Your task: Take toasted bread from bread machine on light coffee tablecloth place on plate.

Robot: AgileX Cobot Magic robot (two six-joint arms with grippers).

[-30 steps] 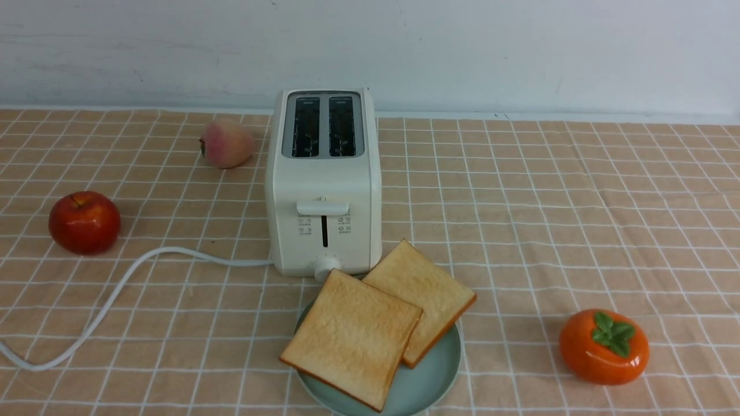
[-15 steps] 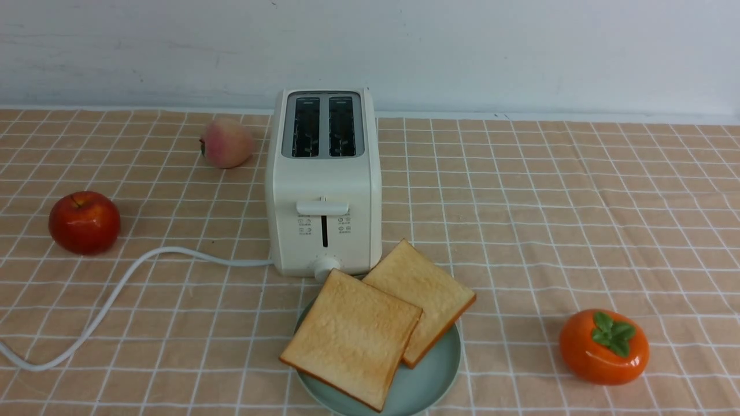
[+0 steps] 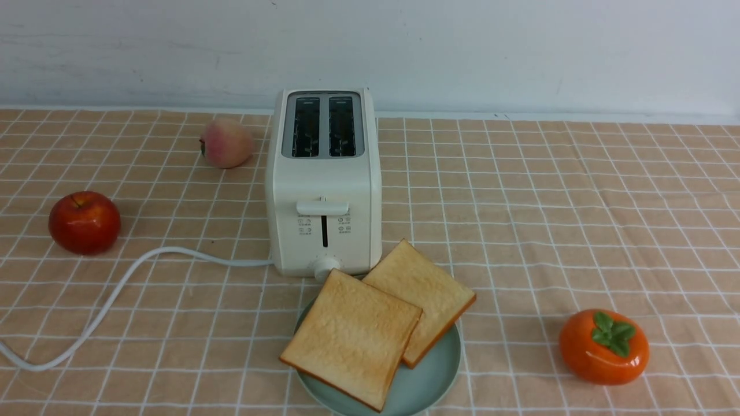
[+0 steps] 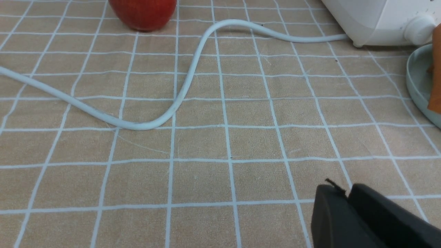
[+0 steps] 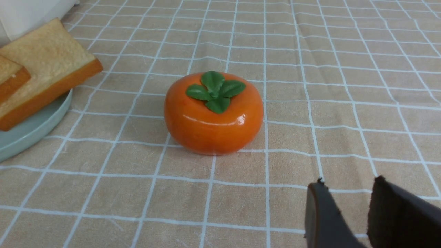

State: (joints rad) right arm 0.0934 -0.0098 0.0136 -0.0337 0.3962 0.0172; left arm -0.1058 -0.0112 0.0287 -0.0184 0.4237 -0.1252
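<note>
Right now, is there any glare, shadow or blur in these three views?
Front view: even light, sharp, soft shadow beside the apple. Right wrist view: a glare streak on the persimmon; right gripper slightly soft. Left wrist view: left gripper dark at the edge, cloth sharp.

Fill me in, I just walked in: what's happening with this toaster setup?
Nothing is being handled right now. Both slices of toasted bread already lie overlapping on the plate before the bread machine, whose slots look empty. The left tool is shut and the right tool open, both empty above the tablecloth.
</note>
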